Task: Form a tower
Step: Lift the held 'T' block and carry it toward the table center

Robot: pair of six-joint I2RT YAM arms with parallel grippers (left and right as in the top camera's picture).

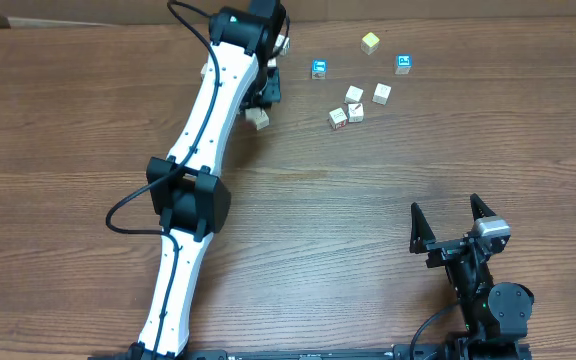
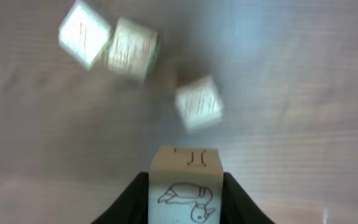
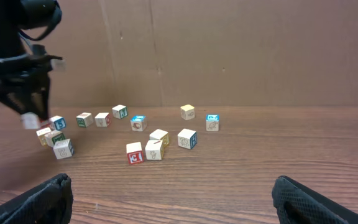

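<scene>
My left gripper (image 2: 185, 194) is shut on a pale wooden cube (image 2: 185, 180) with an animal drawing on its near face and a letter on top. Below it, three more pale cubes (image 2: 199, 102) lie blurred on the table. From overhead, the left gripper (image 1: 261, 108) is at the far left-centre, with the held cube (image 1: 258, 119) at its tip. The right wrist view shows that cube (image 3: 30, 121) lifted above a few loose cubes (image 3: 56, 139). My right gripper (image 1: 446, 208) stands open and empty at the near right. The tower is out of view.
A loose group of pale cubes (image 1: 354, 104) lies at the far centre-right, with two blue-faced cubes (image 1: 319, 69) and a yellow cube (image 1: 370, 42) behind them. One of the pale cubes (image 3: 145, 151) has a red face. The left arm (image 1: 193, 190) stretches diagonally across the left half.
</scene>
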